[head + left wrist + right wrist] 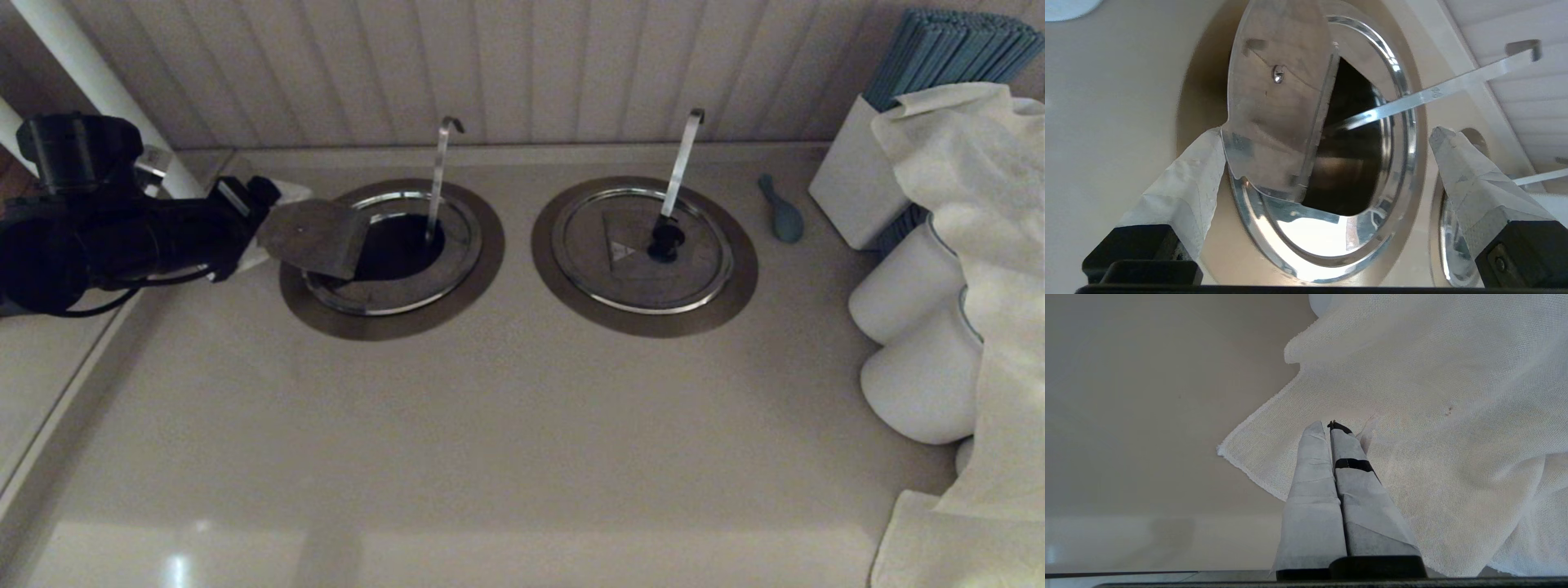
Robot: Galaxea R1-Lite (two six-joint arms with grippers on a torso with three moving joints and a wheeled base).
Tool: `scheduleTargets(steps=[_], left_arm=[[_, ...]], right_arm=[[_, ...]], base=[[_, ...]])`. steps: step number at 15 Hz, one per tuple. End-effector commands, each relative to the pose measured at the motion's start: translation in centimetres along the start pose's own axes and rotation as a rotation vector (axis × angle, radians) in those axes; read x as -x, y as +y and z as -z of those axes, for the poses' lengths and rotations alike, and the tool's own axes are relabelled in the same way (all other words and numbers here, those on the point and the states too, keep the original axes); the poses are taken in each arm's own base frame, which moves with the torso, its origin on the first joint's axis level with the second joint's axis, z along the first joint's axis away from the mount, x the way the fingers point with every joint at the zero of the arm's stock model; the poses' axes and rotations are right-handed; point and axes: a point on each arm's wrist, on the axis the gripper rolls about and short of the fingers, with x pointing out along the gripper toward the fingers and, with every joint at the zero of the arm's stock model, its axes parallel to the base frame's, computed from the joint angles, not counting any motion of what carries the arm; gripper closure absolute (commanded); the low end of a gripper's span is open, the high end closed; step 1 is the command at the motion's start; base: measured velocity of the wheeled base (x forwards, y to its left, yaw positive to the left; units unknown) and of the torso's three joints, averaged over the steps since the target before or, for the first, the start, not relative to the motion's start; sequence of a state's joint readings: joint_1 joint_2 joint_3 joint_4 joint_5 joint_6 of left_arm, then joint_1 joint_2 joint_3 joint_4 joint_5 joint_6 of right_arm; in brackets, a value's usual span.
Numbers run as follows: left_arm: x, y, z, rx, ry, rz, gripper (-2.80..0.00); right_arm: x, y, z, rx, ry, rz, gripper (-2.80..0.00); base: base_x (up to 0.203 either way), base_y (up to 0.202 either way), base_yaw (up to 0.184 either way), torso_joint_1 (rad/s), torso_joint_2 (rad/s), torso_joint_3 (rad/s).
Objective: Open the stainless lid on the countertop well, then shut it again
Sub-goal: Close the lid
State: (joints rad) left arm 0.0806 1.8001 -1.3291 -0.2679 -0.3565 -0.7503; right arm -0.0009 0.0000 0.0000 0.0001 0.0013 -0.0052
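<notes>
My left gripper (1327,134) stands wide, one finger (1208,163) touching the rim of the raised flap of the lid (314,237), on the left well (392,249) with the thin hooked ladle (438,175). I judge the flap stiff, thin and slippery; to close it, better push its free edge. My right gripper (1330,428), fingers together, rests over a white cloth (1433,416).

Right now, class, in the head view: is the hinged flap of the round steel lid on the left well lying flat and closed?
No: the hinged flap stands raised beside the open left gripper, exposing the dark well.
</notes>
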Motion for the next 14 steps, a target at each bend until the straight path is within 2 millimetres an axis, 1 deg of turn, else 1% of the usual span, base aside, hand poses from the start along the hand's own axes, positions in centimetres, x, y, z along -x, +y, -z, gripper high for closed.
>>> scheduleTargets(steps=[1,7,14], left_arm=[[0.3,-0.4,-0.1,0.003,-0.006,0.013,-2.8],[0.5,-1.6,0.4,-0.005,0.005,0.041,-2.8],[2.1,-3.8,0.5,-0.02,-0.005,0.097,-2.8]], right_arm=[[0.0,0.0,0.0,0.001,0.0,0.0,0.0],[0.0,0.0,0.0,0.001,0.0,0.0,0.0],[0.0,0.0,0.0,0.001,0.0,0.0,0.0]], base=[[0.0,0.0,0.0,0.0,0.0,0.0],[0.0,0.0,0.0,0.0,0.0,0.0],[0.0,0.0,0.0,0.0,0.0,0.0]])
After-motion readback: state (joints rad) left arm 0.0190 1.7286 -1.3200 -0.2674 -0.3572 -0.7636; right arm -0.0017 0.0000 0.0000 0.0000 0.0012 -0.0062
